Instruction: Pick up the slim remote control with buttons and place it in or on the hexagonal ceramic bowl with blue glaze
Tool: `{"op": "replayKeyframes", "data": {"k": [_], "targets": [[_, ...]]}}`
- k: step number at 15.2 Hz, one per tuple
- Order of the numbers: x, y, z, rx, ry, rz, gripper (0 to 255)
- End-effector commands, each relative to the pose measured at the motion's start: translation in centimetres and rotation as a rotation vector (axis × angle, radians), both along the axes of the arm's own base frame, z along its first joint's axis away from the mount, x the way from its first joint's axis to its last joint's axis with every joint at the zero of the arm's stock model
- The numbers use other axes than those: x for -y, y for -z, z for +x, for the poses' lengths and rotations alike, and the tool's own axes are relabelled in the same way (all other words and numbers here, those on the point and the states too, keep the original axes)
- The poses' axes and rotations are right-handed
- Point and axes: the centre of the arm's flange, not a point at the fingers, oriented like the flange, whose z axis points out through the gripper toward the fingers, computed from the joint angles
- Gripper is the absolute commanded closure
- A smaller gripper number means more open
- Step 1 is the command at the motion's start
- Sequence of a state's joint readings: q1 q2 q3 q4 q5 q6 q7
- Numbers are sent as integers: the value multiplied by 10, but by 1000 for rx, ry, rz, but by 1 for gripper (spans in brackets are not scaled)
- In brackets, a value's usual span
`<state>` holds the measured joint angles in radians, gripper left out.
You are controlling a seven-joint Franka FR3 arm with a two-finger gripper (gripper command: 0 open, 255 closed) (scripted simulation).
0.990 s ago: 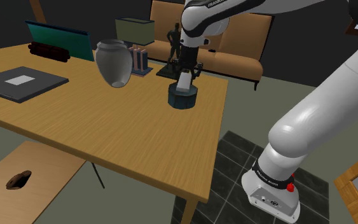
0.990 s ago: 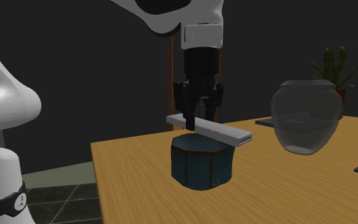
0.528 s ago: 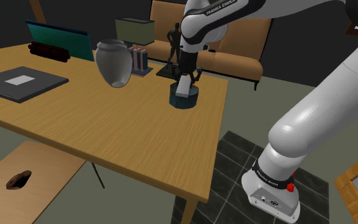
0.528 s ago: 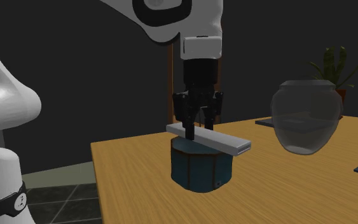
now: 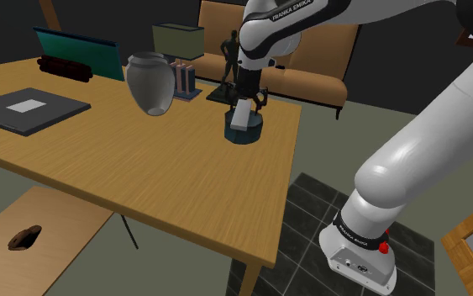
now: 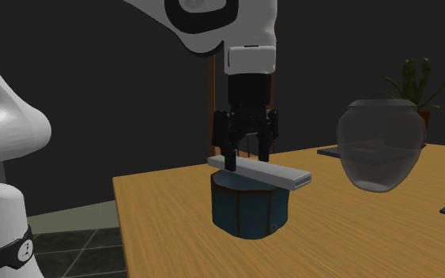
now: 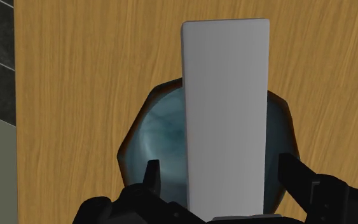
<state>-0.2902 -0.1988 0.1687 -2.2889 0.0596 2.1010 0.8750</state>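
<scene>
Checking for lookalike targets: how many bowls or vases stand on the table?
2: the blue hexagonal bowl beneath the open gripper, and a grey vase toward the shoulder view's left. More could be hidden.

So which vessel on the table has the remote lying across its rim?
The low blue hexagonal bowl under the gripper; the tall grey vase stands apart.

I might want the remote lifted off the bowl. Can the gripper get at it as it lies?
Probably yes. The remote lies flat across the rim of the bowl, directly under the gripper, with the open fingers on either side of it and nothing on top.
</scene>
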Motion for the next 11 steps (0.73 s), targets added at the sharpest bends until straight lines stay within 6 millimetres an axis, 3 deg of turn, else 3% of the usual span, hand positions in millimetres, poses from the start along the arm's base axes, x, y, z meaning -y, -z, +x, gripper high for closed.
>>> {"op": "replayKeyframes", "data": {"k": [1,2,6,11], "targets": [[0,0,0,0,0,0,0],[0,0,0,0,0,0,0],[1,-50,-1,0,0,0,0],[1,-50,-1,0,0,0,0]]}}
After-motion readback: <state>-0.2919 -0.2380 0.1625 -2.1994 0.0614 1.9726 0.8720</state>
